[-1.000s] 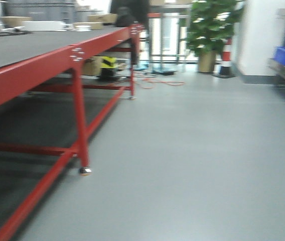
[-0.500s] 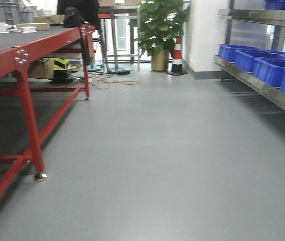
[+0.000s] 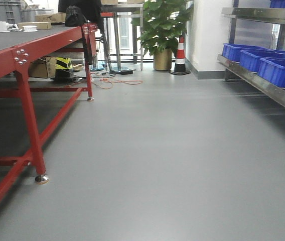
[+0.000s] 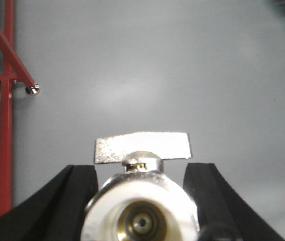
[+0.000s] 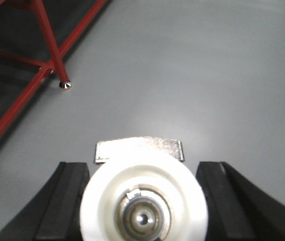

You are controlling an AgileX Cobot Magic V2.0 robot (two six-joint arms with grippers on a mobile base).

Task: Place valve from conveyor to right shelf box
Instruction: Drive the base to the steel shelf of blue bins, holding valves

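Left end effector (image 4: 140,201): grips chrome, flat-handled valve (image 4: 141,146).
Right end effector (image 5: 142,201): grips second chrome valve (image 5: 138,149).
Remaining: reach blue plastic shelf boxes (image 3: 278,70), release.

Valve A (image 4: 141,213): seen end-on, clamped between the black fingers of the left gripper (image 4: 140,175). Silvery body, white ring round a brass bore, flat silver handle lying crosswise on top.
Valve B (image 5: 143,203): end-on in the right gripper (image 5: 142,173), held the same way. White round face, metal centre, flat handle behind its top edge.
Blue shelf boxes (image 3: 278,70): open-topped, in a row on the right, running near to far.
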